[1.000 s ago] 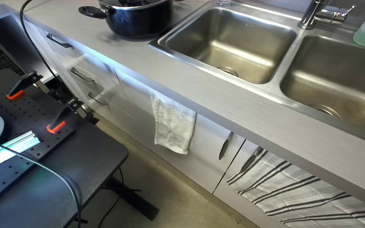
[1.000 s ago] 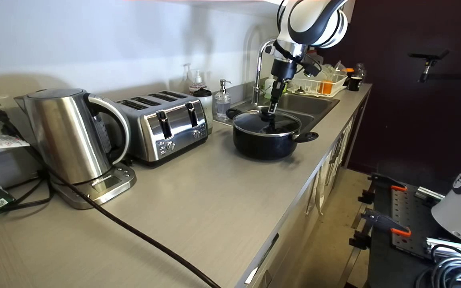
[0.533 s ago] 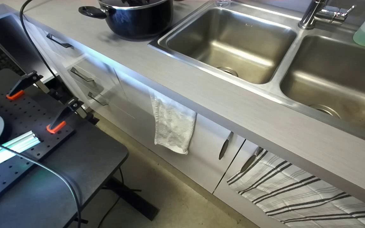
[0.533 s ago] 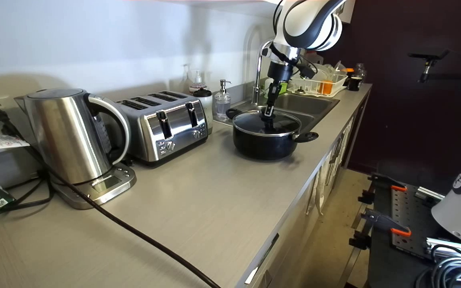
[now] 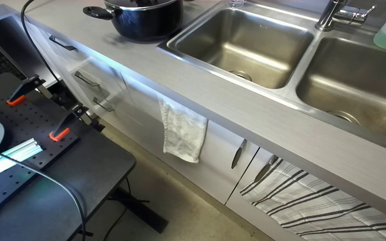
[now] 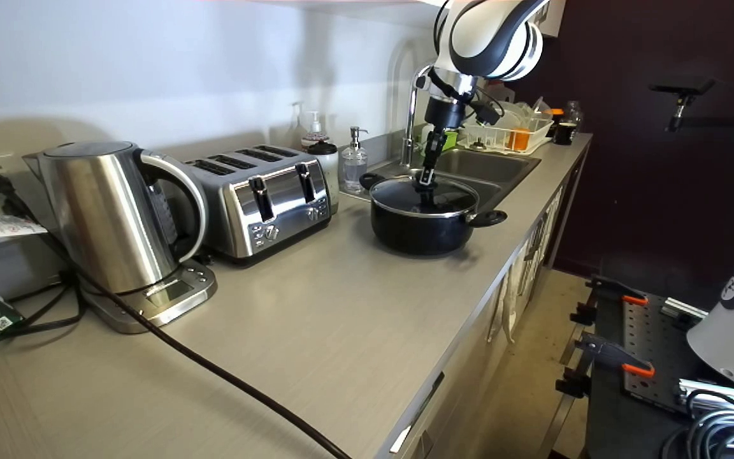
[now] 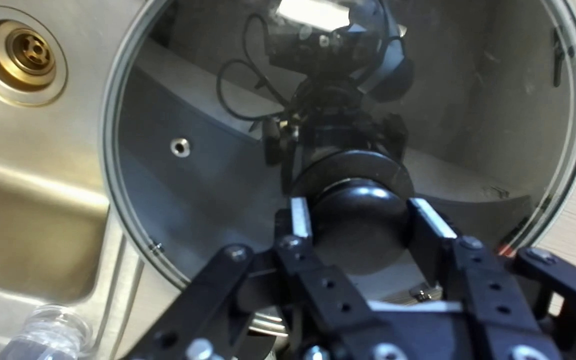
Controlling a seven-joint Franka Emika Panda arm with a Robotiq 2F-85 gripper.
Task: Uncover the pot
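Just beside the sink, the pot is stood on the grey surface, covered by a clear lid. Over it the gripper is pointed downward, its jaws set apart on either side of the lid's black knob; whether it is pinched cannot be told (the sink's drain is caught in the wrist view). Farther from the sink, a toaster and a steel kettle are placed; toward the sink's opposite end, a dish rack is seen.
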